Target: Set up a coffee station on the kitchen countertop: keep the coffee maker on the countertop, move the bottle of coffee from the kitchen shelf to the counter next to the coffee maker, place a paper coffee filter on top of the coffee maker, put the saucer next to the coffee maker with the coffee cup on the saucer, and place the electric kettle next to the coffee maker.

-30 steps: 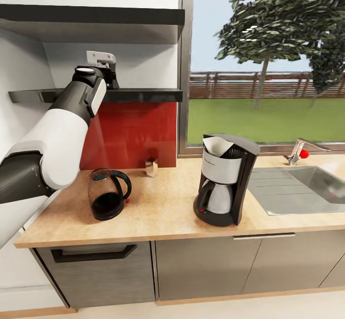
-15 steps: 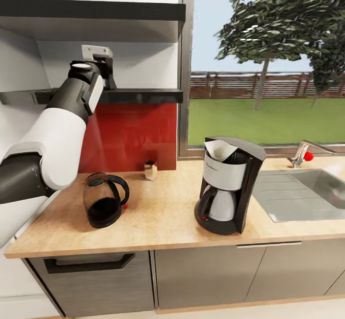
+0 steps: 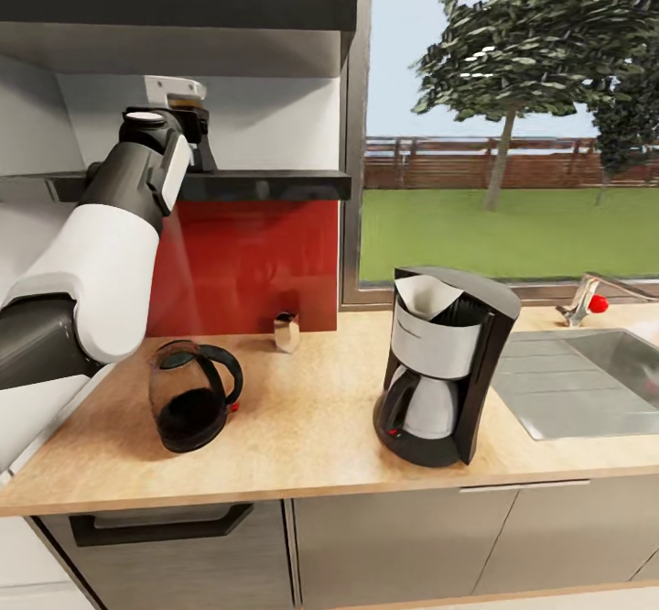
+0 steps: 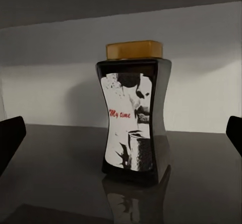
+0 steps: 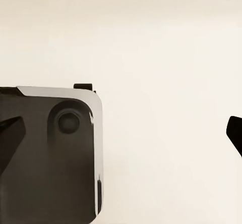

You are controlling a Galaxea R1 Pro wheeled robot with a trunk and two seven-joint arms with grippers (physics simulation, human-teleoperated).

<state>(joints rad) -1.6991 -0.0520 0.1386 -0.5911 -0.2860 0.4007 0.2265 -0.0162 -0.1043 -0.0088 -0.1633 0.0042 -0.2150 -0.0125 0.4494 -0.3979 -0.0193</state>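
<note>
Home kitchen. Evidence: wood-grain counter (image 3: 302,408) over grey cabinet fronts (image 3: 394,537), steel sink (image 3: 586,381) with tap (image 3: 586,294), red splashback (image 3: 247,266), coffee maker (image 3: 444,363), kettle (image 3: 190,395), black wall shelf (image 3: 256,185), window (image 3: 513,125) onto a garden.

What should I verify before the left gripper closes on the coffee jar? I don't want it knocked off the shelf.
1. Bottle of coffee upright on the kitchen shelf: ok.
2. Jar centred between the left gripper's fingertips, seen at both edges of the left wrist view: ok, roughly.
3. Jaws open wide enough: ok, both fingertips stand clear of the jar.
4. Fingers far enough forward to enclose the jar: not ok, it stands beyond the tips.
5. Landing spot on the kitchen countertop beside the coffee maker: ok, bare wood between it and the kettle.
6. Paper coffee filter seated on the machine: ok.
</note>
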